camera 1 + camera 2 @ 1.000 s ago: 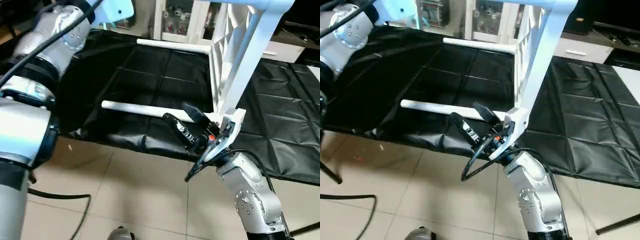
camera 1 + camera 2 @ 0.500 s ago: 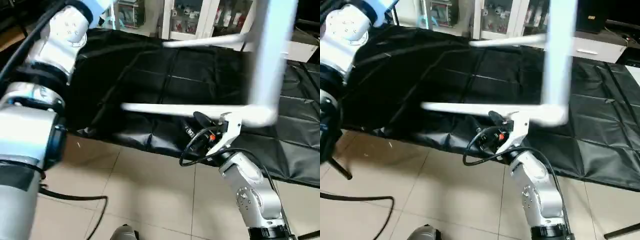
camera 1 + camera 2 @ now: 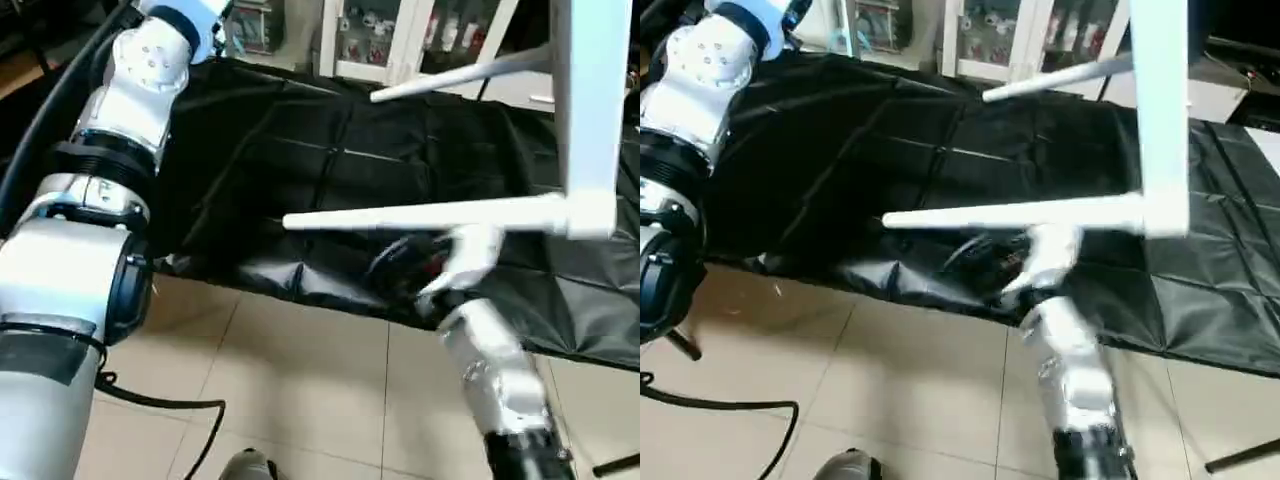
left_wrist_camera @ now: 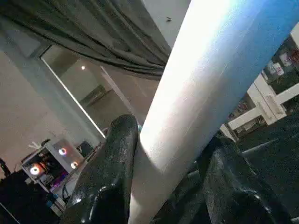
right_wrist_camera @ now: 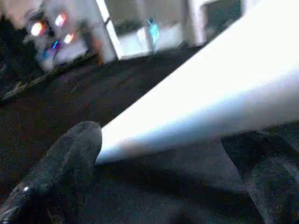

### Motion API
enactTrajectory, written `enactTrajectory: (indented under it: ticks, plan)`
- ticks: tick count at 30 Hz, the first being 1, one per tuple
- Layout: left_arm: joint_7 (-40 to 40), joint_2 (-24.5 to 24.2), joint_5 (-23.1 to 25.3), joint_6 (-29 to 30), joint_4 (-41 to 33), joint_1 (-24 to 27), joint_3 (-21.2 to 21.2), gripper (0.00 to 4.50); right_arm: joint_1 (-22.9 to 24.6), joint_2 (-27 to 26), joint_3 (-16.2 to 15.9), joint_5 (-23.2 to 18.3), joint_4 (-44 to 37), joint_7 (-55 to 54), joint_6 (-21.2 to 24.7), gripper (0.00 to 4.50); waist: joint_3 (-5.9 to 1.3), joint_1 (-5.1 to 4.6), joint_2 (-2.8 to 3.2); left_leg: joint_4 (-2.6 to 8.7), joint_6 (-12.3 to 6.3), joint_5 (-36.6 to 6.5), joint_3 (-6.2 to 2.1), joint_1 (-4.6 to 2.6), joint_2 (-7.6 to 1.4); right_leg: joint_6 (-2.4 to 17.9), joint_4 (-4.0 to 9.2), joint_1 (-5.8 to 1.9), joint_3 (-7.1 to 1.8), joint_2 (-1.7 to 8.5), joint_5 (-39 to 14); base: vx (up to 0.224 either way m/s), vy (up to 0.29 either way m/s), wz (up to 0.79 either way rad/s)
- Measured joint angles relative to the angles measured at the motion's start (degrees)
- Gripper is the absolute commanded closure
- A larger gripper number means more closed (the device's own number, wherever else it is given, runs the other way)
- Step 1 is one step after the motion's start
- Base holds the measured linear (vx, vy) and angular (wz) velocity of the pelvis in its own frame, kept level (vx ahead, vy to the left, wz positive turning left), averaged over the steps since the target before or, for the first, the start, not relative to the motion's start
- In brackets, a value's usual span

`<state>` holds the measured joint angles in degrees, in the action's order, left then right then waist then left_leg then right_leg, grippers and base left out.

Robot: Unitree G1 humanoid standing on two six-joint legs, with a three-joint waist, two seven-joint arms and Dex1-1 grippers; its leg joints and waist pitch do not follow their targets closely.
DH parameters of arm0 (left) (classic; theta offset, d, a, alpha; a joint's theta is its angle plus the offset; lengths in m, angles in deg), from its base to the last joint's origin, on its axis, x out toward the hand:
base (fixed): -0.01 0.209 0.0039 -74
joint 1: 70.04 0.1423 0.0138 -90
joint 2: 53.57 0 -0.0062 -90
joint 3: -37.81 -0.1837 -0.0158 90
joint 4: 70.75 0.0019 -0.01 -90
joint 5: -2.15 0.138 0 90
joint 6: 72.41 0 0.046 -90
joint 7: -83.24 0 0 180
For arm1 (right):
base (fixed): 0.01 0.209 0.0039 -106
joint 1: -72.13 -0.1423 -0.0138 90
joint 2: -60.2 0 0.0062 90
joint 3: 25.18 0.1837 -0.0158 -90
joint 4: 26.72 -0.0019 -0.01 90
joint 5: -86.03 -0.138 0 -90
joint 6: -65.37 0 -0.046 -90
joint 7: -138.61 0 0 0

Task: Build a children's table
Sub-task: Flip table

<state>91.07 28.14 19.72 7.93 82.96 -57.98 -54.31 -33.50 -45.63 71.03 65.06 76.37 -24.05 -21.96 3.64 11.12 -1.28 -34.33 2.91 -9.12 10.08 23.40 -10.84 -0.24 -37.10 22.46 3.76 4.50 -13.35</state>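
Table assembly swung round since a second ago: tabletop (image 3: 583,110) was tilted with its ribbed underside facing me, now it stands edge-on at the right of the head views, and the two lower legs point left, level over the black sheet (image 3: 300,150). Near leg (image 3: 420,215) was lying low by the sheet edge, now it hangs above it. Far leg (image 3: 460,78) sticks out higher, further back. Means I'm turning the table to get at the next socket, I'd guess; at least three legs in as far as I can see.

My left hand (image 4: 168,186) is raised high, fingers (image 4: 110,186) clamped either side of a white leg (image 4: 196,88), about half closed on it. Left arm is bent up at the left edge.

My right hand (image 5: 163,186) is spread near full wide, holding nothing; near leg's shaft sits between the fingers (image 5: 70,158), touching or not I can't tell. Right forearm (image 3: 495,370) reaches up from below, blurred.
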Motion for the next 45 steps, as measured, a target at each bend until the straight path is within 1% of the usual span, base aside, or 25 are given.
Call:
enactTrajectory:
  ticks: [3, 6, 9, 10, 16, 17, 18, 20, 23, 26, 28, 30, 35, 39, 41, 42, 43, 45]
  plan:
    - [0.1, 0.1, -0.4, 0.8, -0.6, 0.1, 0.1, 2.79, -0.7, -1.0, 0.3, -1.1, 2.2, 0.1, -0.9, 0.00, 0.00, 0.12, 0.00, -0.03, -0.27, 0.1, 0.01, 0.18, 0.00, 0.0, -0.01, 0.16, 0.00, 0.00, 0.0, 0.000, 0.000, 0.00]
    - [0.3, 0.0, -0.7, 1.3, -2.1, 0.6, 0.1, 2.79, -1.0, -2.1, 0.6, -2.5, 4.5, 2.7, -3.4, 0.00, 0.00, 0.18, 0.00, -0.20, -0.44, 0.2, 0.01, 0.66, -0.01, 0.0, -0.10, 0.53, 0.02, 0.02, 0.0, 0.000, 0.000, 0.00]
    - [0.5, 0.0, -1.0, 2.1, -2.8, 0.9, 0.1, 2.79, -3.6, -3.1, 2.2, -3.8, 6.7, 4.8, -6.1, 0.00, 0.00, 0.10, 0.00, -0.32, -0.52, 0.2, 0.03, 0.75, -0.02, 0.0, -0.11, 0.60, 0.00, 0.03, 0.2, 0.000, 0.000, 0.00]
    - [0.7, 0.0, -1.0, 2.5, -3.2, 1.0, 0.5, 2.79, -5.3, -3.4, 2.8, -3.8, 8.8, 5.0, -7.5, 0.00, 0.00, 0.06, 0.00, -0.33, -0.52, 0.2, 0.03, 0.76, -0.02, 0.0, -0.11, 0.61, 0.00, 0.03, 0.2, 0.000, 0.000, 0.00]
    - [0.8, 0.0, -2.1, 3.8, -4.8, 2.2, 1.3, 2.79, -10.1, -3.5, 3.7, -3.0, 14.3, 3.7, -12.6, 0.00, 0.01, 0.16, -0.01, -0.34, -0.49, 0.2, 0.10, 0.76, -0.02, 0.0, -0.13, 0.60, 0.00, 0.06, 0.3, 0.000, 0.000, 0.00]
    - [0.8, -0.1, -2.2, 4.2, -5.0, 2.4, 1.3, 2.79, -10.3, -3.5, 4.0, -3.0, 14.6, 3.5, -13.1, 0.17, 0.02, 0.15, -0.03, -0.34, -0.49, 0.2, 0.14, 0.76, -0.02, 0.0, -0.13, 0.60, 0.00, 0.08, 0.3, 0.000, 0.000, 0.00]
    - [0.8, -0.1, -2.2, 4.4, -5.1, 2.5, 1.4, 2.79, -10.6, -3.5, 4.2, -3.0, 15.0, 3.3, -13.5, 0.17, 0.03, 0.14, -0.05, -0.34, -0.50, 0.2, 0.16, 0.76, -0.02, 0.0, -0.13, 0.61, 0.00, 0.09, 0.3, 0.000, 0.000, 0.00]
    - [0.8, 0.0, -2.3, 4.7, -5.6, 2.9, 1.9, 2.79, -11.1, -3.4, 4.7, -2.9, 15.6, 3.1, -14.2, 0.45, 0.05, 0.08, -0.09, -0.37, -0.71, 0.3, 0.19, 0.77, -0.02, 0.0, -0.12, 0.61, -0.02, 0.10, 0.4, 0.000, 0.000, 0.00]
    - [0.7, -0.1, -2.9, 6.1, -7.3, 4.0, 2.6, 2.79, -11.7, -3.0, 4.8, -2.2, 16.4, 3.1, -14.7, 0.64, 0.07, -0.02, -0.12, -0.38, -0.74, 0.3, 0.21, 0.77, -0.03, 0.0, -0.13, 0.62, -0.02, 0.10, 0.4, 0.000, 0.000, 0.00]
    - [0.7, -0.3, -3.3, 6.9, -8.2, 4.8, 3.3, 2.79, -12.0, -1.4, 4.5, -0.3, 16.5, 3.0, -15.5, 0.95, 0.08, -0.01, -0.13, -0.38, -0.76, 0.4, 0.25, 0.77, -0.02, 0.0, -0.13, 0.63, -0.04, 0.11, 0.4, 0.000, 0.000, 0.00]
    - [0.5, -0.4, -4.3, 7.2, -9.2, 6.0, 3.8, 2.79, -12.3, 0.7, 3.7, 2.2, 16.5, 2.2, -16.5, 1.09, 0.10, -0.09, -0.16, -0.39, -0.76, 0.3, 0.29, 0.77, -0.02, 0.0, -0.14, 0.65, -0.07, 0.11, 0.4, 0.000, 0.000, 0.00]
    - [0.3, -0.7, -4.6, 7.7, -9.6, 6.6, 4.6, 2.79, -13.2, 1.8, 3.4, 3.6, 16.5, 1.9, -16.9, 1.31, 0.13, -0.25, -0.21, -0.40, -0.76, 0.4, 0.29, 0.77, -0.04, 0.0, -0.18, 0.67, -0.07, 0.11, 0.4, 0.000, 0.000, 0.00]
    - [-0.7, -0.8, -6.7, 9.7, -11.8, 9.6, 7.0, 2.79, -16.5, 4.0, 3.5, 4.4, 16.5, 0.5, -16.8, 1.65, 0.18, -0.81, -0.29, -0.43, -0.78, 0.4, 0.32, 0.83, -0.04, 0.0, -0.20, 0.71, -0.07, 0.11, 0.4, 0.000, 0.000, 0.00]
    - [-1.2, -0.7, -8.9, 11.4, -13.3, 12.5, 9.0, 2.79, -19.5, 6.8, 3.4, 5.1, 16.4, 0.5, -16.4, 1.79, 0.33, -1.02, -0.54, -0.50, -0.82, 0.4, 0.33, 0.95, -0.05, 0.0, -0.20, 0.77, -0.05, 0.12, 0.4, 0.000, 0.000, 0.00]
    - [-1.5, -0.7, -9.7, 12.1, -14.6, 14.3, 9.9, 2.79, -20.9, 8.2, 3.5, 5.6, 16.4, 0.4, -16.3, 1.83, 0.46, -1.02, -0.76, -0.62, -0.85, 0.4, 0.32, 1.19, -0.11, 0.0, -0.27, 0.94, 0.01, 0.11, 0.4, 0.000, 0.000, 0.00]
    - [-1.8, -0.5, -10.2, 12.4, -16.3, 15.8, 10.5, 2.79, -21.7, 9.0, 3.4, 5.8, 16.4, 0.4, -16.2, 1.87, 0.46, -1.05, -0.77, -0.74, -0.89, 0.4, 0.32, 1.38, -0.11, 0.0, -0.32, 1.08, 0.01, 0.12, 0.4, 0.000, 0.000, 0.00]
    - [-1.9, -0.1, -10.8, 12.8, -17.6, 17.1, 10.8, 2.80, -22.7, 10.1, 3.5, 5.9, 16.4, 0.3, -16.1, 1.93, 0.49, -1.03, -0.82, -1.01, -0.94, 0.3, 0.32, 1.74, -0.11, 0.0, -0.52, 1.40, 0.00, 0.16, 0.4, 0.000, 0.000, 0.00]
    - [-2.0, 0.3, -11.3, 13.7, -19.6, 19.3, 11.2, 2.81, -23.8, 11.3, 3.4, 6.1, 16.3, 0.5, -15.1, 1.99, 0.67, -1.09, -1.13, -1.42, -0.96, 0.3, 0.34, 1.92, -0.13, 0.0, -0.93, 1.61, -0.04, 0.19, 0.4, 0.000, 0.000, 0.00]
